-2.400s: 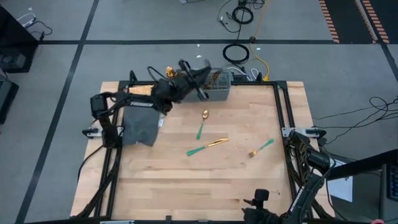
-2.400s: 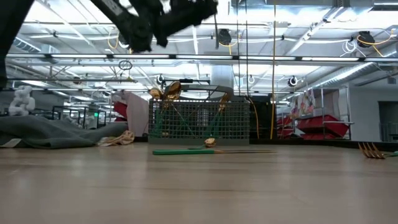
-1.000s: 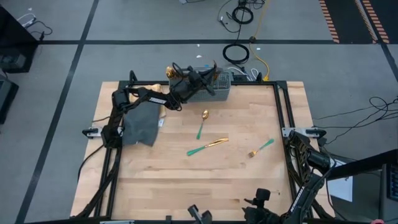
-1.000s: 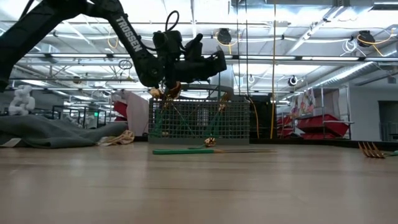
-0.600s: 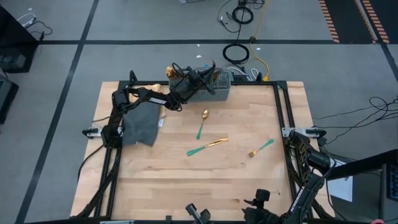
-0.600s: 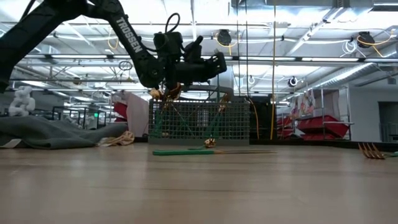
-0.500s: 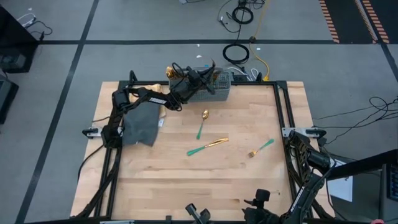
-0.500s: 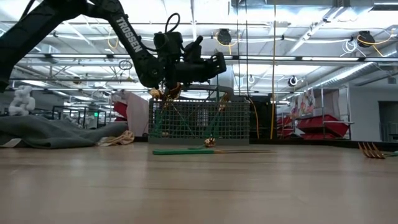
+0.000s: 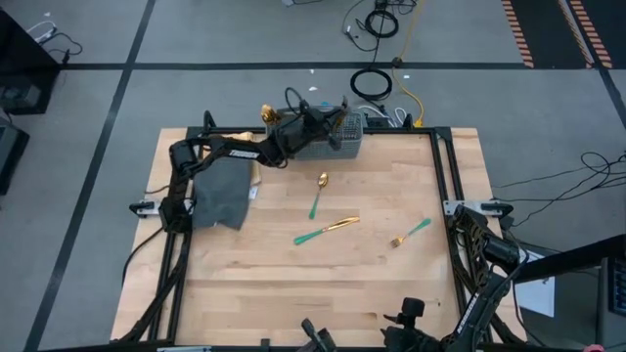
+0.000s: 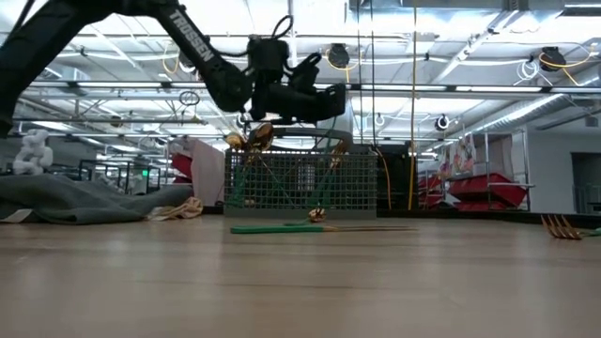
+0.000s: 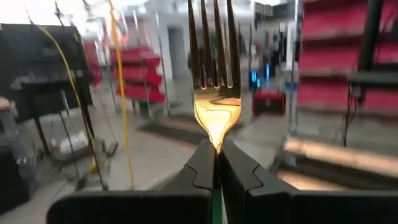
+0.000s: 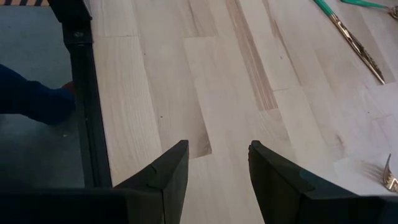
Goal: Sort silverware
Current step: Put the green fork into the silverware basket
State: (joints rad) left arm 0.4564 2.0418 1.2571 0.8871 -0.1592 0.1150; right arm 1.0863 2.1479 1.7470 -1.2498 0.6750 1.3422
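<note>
Silverware on the worktop (image 9: 293,284) counts three loose pieces: a knife (image 9: 326,231), a spoon (image 9: 318,194) and a fork (image 9: 411,232). Pieces standing in the mesh basket (image 9: 337,138) are too crowded to count. Above it, the left tool (image 11: 216,163) pinches another fork (image 11: 215,74), seen clearly only from its wrist. The right tool (image 12: 217,163), parked at the near edge, stands open and empty.

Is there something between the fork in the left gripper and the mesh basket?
Nothing visible. The left gripper, shut on the fork, hangs above the mesh basket, whose open top already holds silverware.
</note>
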